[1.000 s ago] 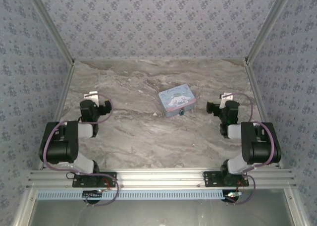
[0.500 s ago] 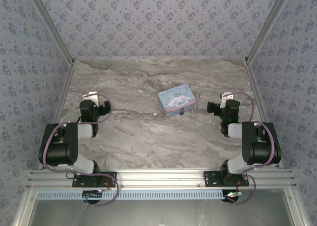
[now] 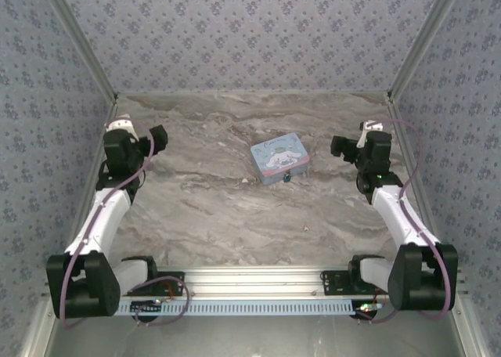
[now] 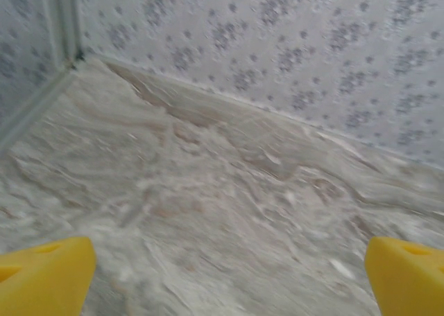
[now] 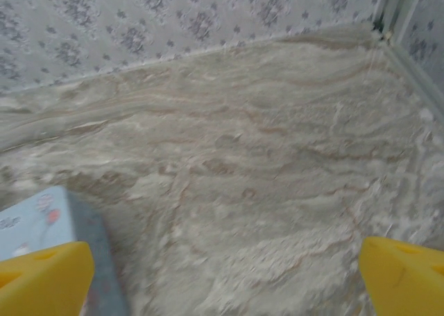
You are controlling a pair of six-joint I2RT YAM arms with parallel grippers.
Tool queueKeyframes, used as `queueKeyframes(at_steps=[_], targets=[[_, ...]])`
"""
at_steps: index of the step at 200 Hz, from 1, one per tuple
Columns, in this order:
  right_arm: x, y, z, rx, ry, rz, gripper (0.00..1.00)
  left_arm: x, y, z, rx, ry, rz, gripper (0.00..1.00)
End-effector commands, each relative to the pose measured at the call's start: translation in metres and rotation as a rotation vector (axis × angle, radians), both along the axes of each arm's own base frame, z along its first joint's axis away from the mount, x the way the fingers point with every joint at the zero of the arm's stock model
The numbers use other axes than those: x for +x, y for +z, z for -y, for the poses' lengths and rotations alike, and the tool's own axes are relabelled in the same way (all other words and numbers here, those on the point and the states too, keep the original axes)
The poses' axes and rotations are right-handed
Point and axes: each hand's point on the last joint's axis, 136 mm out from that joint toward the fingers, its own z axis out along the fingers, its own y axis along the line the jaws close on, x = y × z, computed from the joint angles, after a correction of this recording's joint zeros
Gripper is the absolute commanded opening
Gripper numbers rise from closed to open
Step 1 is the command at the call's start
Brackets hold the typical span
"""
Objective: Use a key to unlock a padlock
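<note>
Marbled grey counter from above, with a light-blue tin a little toward 1 o'clock of centre and the tiny teal padlock touching the tin's edge at 5 o'clock. Left pincer out at the tin's 9 o'clock and right pincer at its 3 o'clock, each well apart from it, each released and carrying nothing. No key made out for certain; just a pale speck near the tin's 8 o'clock, too small to name. From the left wrist, yellow fingertips spread wide at 8 and 4 o'clock over bare marbling, nothing between. From the right wrist, the same wide spread, with a corner of the tin at 8 o'clock. Judged as the opening approach, nothing grasped yet; next calls for locating and pinching the key with one pincer while steadying the padlock with the other. Against a second ago, both arms unfolded from a tucked pose and reaching toward 12 o'clock, with tin and padlock unmoved.
</note>
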Motion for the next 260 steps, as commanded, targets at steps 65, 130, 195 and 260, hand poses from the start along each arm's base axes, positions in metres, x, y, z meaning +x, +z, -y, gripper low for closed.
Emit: queueKeyframes(at_steps=[65,130,195,260], targets=[[-0.088,-0.046,-0.083,0.133,0.079,-0.394,0.93,-0.058,-0.024,0.123,-0.333,-0.302,-0.154,0.99],[-0.147,-0.108,-0.108,0.132,0.077,-0.637,0.79,-0.073,-0.056,0.187,-0.401,-0.418,-0.226,0.99],[-0.193,-0.155,-0.124,0.129,0.091,-0.821,0.64,-0.068,-0.068,0.204,-0.375,-0.443,-0.261,0.99],[-0.192,-0.175,-0.122,0.264,0.046,-0.814,0.45,-0.066,-0.067,0.208,-0.347,-0.456,-0.281,0.99]])
